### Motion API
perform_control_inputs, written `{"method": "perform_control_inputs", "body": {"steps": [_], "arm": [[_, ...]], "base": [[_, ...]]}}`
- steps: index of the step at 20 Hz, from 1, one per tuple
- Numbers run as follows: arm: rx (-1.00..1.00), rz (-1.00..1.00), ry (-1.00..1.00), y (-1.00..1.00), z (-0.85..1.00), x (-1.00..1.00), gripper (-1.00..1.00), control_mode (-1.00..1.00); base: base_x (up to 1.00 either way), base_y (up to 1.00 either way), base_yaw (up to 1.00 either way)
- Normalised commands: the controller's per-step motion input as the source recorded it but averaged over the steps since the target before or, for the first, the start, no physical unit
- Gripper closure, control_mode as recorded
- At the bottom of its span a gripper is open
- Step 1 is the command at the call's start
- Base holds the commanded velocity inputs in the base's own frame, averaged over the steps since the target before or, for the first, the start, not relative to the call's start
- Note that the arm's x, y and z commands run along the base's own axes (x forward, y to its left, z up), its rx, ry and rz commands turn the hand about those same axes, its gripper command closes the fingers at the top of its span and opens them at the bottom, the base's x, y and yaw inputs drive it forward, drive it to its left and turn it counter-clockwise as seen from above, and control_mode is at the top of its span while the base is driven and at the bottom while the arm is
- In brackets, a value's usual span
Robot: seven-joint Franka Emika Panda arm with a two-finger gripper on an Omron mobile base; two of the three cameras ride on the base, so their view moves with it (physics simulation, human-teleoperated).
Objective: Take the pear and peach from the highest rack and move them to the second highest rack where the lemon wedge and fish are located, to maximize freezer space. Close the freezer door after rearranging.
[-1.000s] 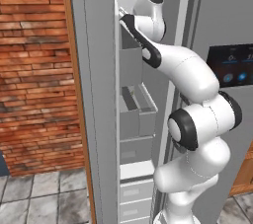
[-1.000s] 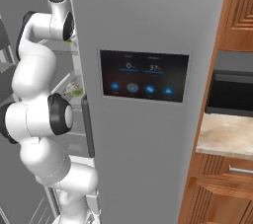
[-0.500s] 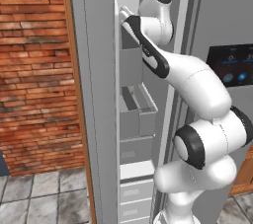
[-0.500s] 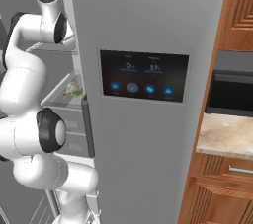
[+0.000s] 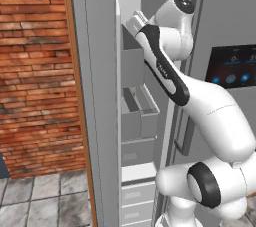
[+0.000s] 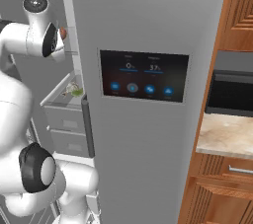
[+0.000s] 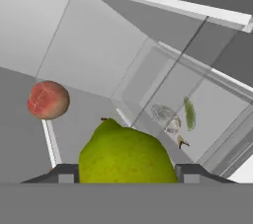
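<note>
In the hand view the green pear (image 7: 126, 154) sits between my two fingertips (image 7: 66, 173), so my gripper (image 7: 127, 172) is shut on it. The reddish peach (image 7: 48, 100) lies to the left on the highest rack (image 7: 94, 55), apart from the pear. Through the glass, lower right, I see the grey fish (image 7: 165, 117) and the green lemon wedge (image 7: 189, 113) on the second highest rack. From the right base view the peach (image 6: 63, 32) shows beside my hand. The freezer door (image 5: 95, 96) stands wide open.
The shut fridge door with its dark control panel (image 6: 143, 75) is right of the arm. Door bins (image 5: 140, 116) hang on the open door. A brick wall (image 5: 35, 71) is on the left; wooden cabinets (image 6: 237, 11), an oven (image 6: 230, 85) and a counter (image 6: 225, 136) on the right.
The arm's elbow has swung out and down toward the base, while the hand stays up at the top rack with the pear still held.
</note>
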Motion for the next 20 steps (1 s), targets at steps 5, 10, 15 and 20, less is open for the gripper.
{"method": "perform_control_inputs", "body": {"steps": [5, 10, 15, 20], "arm": [[0.07, -0.02, 0.0, -0.31, -0.1, -0.88, 1.0, -1.0], [0.02, -0.03, 0.0, -0.26, -0.32, -0.58, 1.0, -1.0], [0.0, -0.02, 0.0, -0.16, -0.47, -0.2, 1.0, -1.0], [0.0, 0.0, 0.0, -0.07, -0.56, 0.0, 1.0, -1.0]], "base": [[0.0, 0.0, 0.0], [0.0, 0.0, 0.0], [0.0, 0.0, 0.0], [0.0, 0.0, 0.0]]}}
